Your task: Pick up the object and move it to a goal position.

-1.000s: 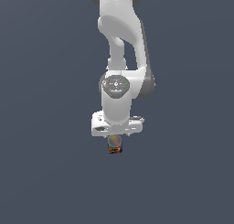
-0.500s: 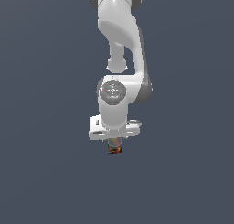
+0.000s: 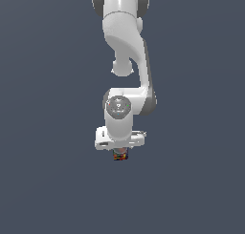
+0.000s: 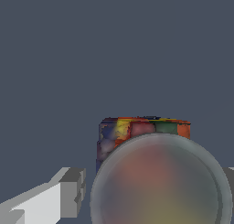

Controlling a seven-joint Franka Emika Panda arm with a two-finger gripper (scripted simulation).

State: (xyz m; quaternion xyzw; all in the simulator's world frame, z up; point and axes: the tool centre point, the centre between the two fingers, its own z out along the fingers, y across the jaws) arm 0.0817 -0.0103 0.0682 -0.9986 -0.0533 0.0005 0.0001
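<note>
The object [image 3: 120,156] is a small squat can with a side patched in red, yellow, green and dark blue. It sits directly under my white hand in the exterior view. The wrist view shows its grey-brown round top [image 4: 160,182] very close and blurred, with the coloured side [image 4: 137,127] beyond it. My gripper [image 4: 155,193] straddles the can, one finger on each side. A grey finger [image 4: 71,193] stands a thin gap away from the can's side, and the other finger only shows at the frame's edge. In the exterior view the gripper [image 3: 120,152] is mostly hidden by the hand.
The white arm [image 3: 127,47] rises straight above the hand in the exterior view. Around it there is only a plain dark grey-blue ground [image 3: 48,180], with no other objects or edges in view.
The hand has come down a little over the can, and the arm's elbow has shifted. The can itself has stayed in place.
</note>
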